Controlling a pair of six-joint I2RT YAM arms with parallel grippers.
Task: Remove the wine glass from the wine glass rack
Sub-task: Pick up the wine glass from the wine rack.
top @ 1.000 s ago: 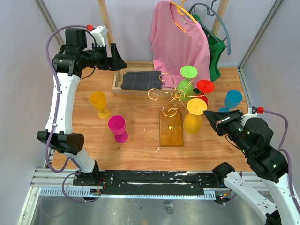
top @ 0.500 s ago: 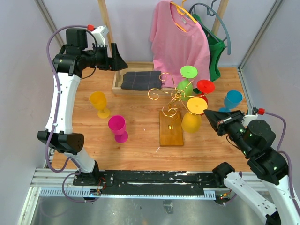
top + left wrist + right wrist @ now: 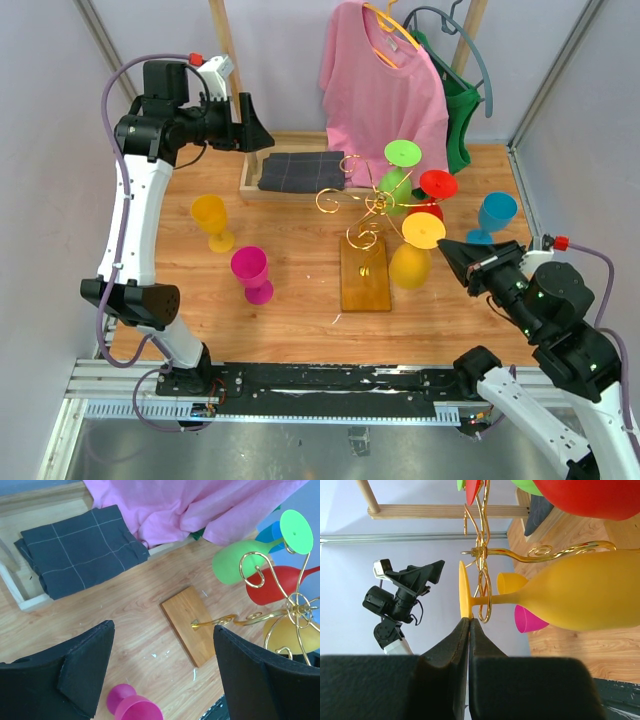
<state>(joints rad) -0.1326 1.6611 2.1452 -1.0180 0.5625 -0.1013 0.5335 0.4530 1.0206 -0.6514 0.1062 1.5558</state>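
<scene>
The wine glass rack [image 3: 375, 203] is gold wire on a wooden base [image 3: 365, 272] at the table's middle. Three glasses hang upside down on it: green [image 3: 398, 175], red [image 3: 436, 187] and yellow [image 3: 411, 265]. My right gripper [image 3: 443, 248] is beside the yellow glass. In the right wrist view it [image 3: 469, 620] is shut, its tips pinching the rim of the yellow glass's foot [image 3: 464, 592]; the stem still passes through a gold loop [image 3: 484, 597]. My left gripper [image 3: 262, 135] is open and empty, high at the back left. In its wrist view it [image 3: 163, 625] looks down on the base [image 3: 192, 625].
A yellow goblet [image 3: 212, 222], a magenta goblet [image 3: 252, 273] and a blue goblet [image 3: 496, 214] stand on the table. A wooden tray with a dark folded cloth [image 3: 303, 171] lies at the back. A pink shirt [image 3: 385, 85] and a green one [image 3: 458, 120] hang behind the rack.
My right gripper has drawn slightly back toward the near edge, and the yellow glass has swung a little with it. The left arm has not moved.
</scene>
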